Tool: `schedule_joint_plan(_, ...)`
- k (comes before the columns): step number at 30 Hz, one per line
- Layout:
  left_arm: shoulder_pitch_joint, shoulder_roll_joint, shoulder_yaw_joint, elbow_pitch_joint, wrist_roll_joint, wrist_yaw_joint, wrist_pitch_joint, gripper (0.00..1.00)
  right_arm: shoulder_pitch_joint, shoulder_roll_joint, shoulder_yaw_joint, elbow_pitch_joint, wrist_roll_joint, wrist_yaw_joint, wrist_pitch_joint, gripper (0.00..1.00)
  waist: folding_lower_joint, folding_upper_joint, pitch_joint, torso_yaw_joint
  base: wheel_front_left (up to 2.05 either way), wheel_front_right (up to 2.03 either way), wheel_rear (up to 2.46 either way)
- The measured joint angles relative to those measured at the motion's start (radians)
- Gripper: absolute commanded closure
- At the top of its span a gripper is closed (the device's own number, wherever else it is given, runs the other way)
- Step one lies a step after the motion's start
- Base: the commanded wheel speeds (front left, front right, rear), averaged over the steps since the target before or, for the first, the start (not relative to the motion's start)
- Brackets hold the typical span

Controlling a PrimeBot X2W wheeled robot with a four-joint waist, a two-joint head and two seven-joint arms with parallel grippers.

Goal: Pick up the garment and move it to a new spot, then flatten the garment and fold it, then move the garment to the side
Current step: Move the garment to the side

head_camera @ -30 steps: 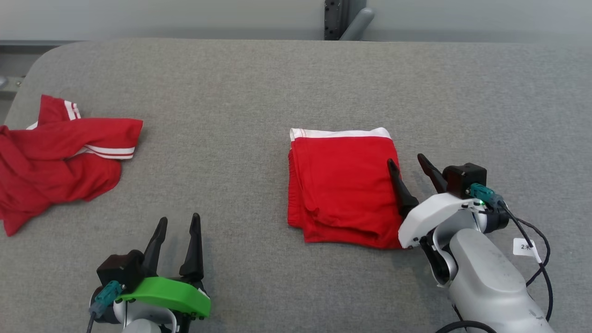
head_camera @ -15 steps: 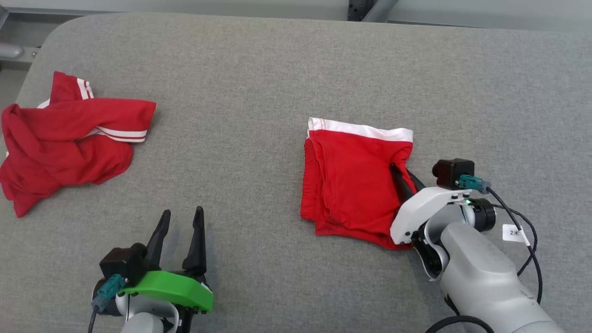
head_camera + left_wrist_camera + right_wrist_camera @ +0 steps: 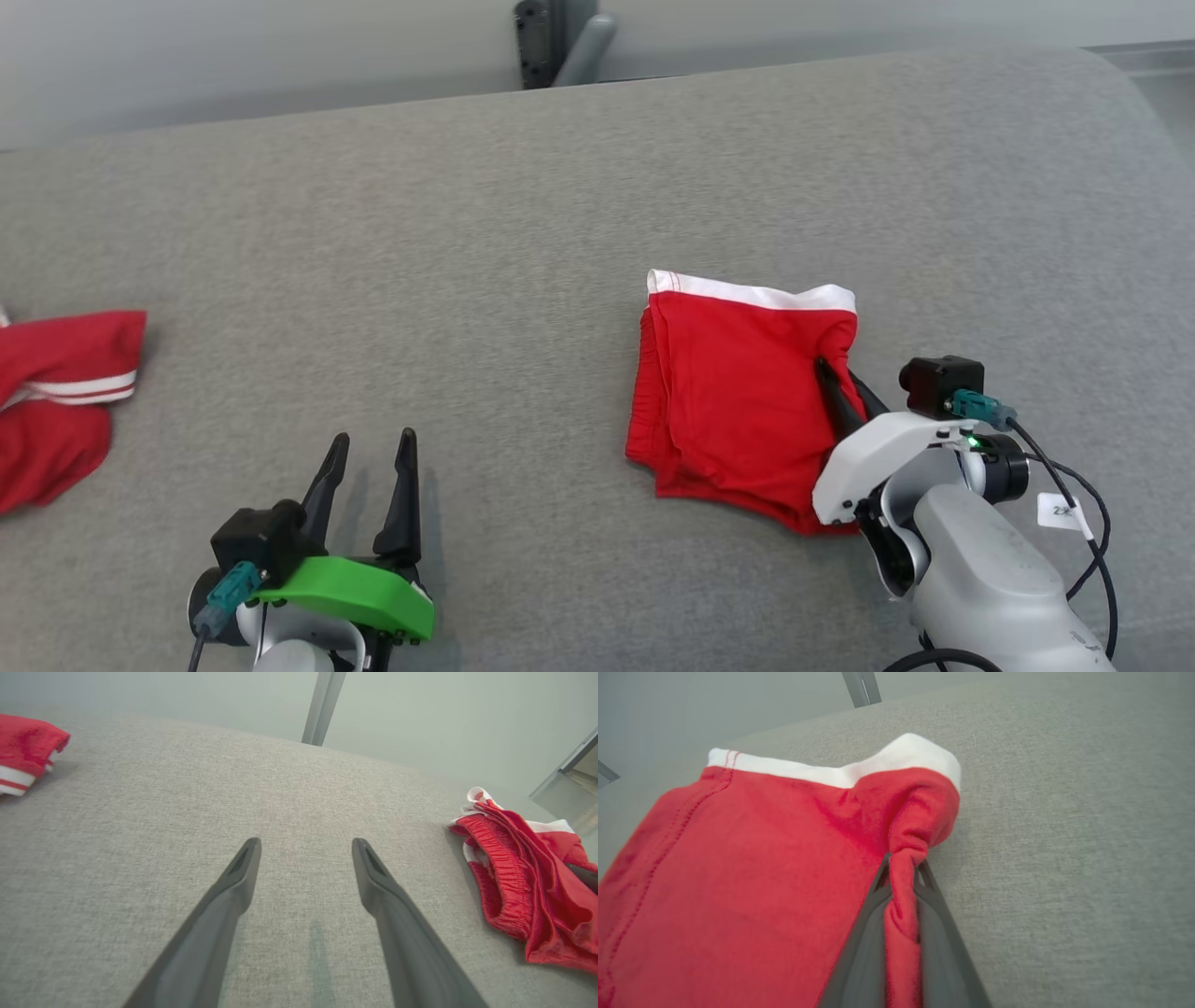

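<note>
The garment (image 3: 733, 401) is a folded pair of red shorts with white trim along one edge, lying right of centre on the grey table. In the right wrist view the garment (image 3: 738, 872) has its right edge bunched between my two dark fingers. My right gripper (image 3: 840, 385) (image 3: 902, 872) is shut on that edge. In the left wrist view the garment (image 3: 523, 882) lies at the right. My left gripper (image 3: 366, 448) (image 3: 306, 847) hovers open over bare table at the lower left, well apart from the shorts.
A second red garment with white stripes (image 3: 56, 401) (image 3: 23, 751) lies crumpled at the table's left edge. The grey table (image 3: 467, 233) has rounded far corners. A dark post (image 3: 551, 42) stands behind the far edge.
My right gripper has shut on the shorts' right edge, gathering the cloth into a ridge. The head camera has swung right, so the left garment has slid toward the frame's edge.
</note>
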Motion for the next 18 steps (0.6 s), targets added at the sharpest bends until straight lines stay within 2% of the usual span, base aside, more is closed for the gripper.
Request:
schedule_joint_plan(10,-0.043,-0.001,-0.061,-0.005,0.026,0.000,0.000,0.00,0.022,0.001,0.004,-0.033,-0.024,0.000,0.000,1.00,0.0000,0.0000,-0.007,-0.202,0.00,0.00,0.00)
schedule_joint_plan(13,-0.062,-0.001,-0.077,-0.009,0.032,0.000,0.000,0.00,0.016,0.000,0.002,-0.032,-0.034,0.000,0.000,1.00,0.0000,0.0000,0.008,-0.230,0.00,0.00,0.00)
schedule_joint_plan(18,-0.090,-0.001,-0.102,-0.024,0.058,0.000,0.000,0.00,-0.054,-0.012,-0.025,-0.043,-0.070,0.000,0.000,1.00,0.0000,0.0000,0.048,-0.239,0.00,0.00,0.00)
